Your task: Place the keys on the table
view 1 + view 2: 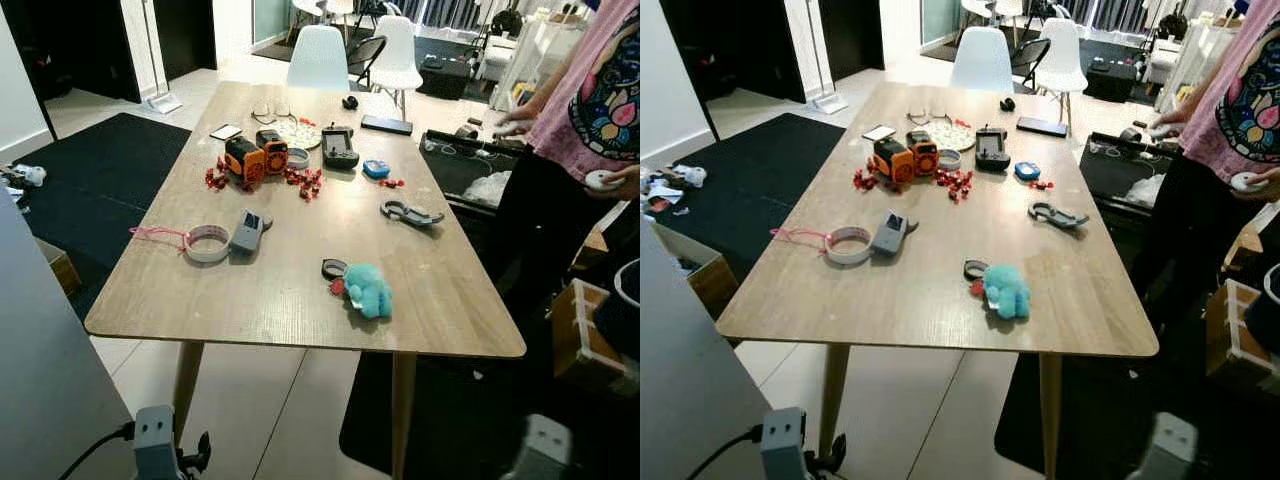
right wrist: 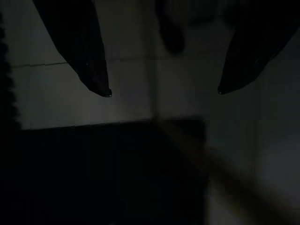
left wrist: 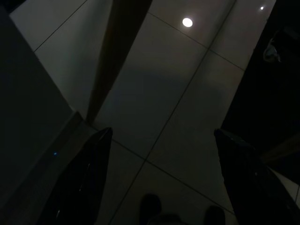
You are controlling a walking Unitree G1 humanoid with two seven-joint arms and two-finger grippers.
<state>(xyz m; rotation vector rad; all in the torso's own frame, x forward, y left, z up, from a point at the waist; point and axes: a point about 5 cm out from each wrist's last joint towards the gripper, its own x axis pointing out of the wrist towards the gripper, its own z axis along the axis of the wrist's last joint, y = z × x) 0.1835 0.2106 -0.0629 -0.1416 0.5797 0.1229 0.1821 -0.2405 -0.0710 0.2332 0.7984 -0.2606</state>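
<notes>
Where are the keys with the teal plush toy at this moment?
The keys with the teal plush toy lie on the wooden table near its front edge, right of the grey tape measure.

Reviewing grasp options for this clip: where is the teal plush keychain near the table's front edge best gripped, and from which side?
Probably the plush body: soft, bulky, lying flat on the table, so fingers from above can pinch its sides. The dark fob beside it looks flatter, harder to catch.

No readable text, labels, brands or numbers were found. The person's pink shirt with a dark printed graphic (image 1: 612, 100) carried a multicolour pattern (no letters could be made out), and the black handheld device with a screen (image 1: 339, 146) on the wooden table (image 1: 300, 300) was too small to read.
</notes>
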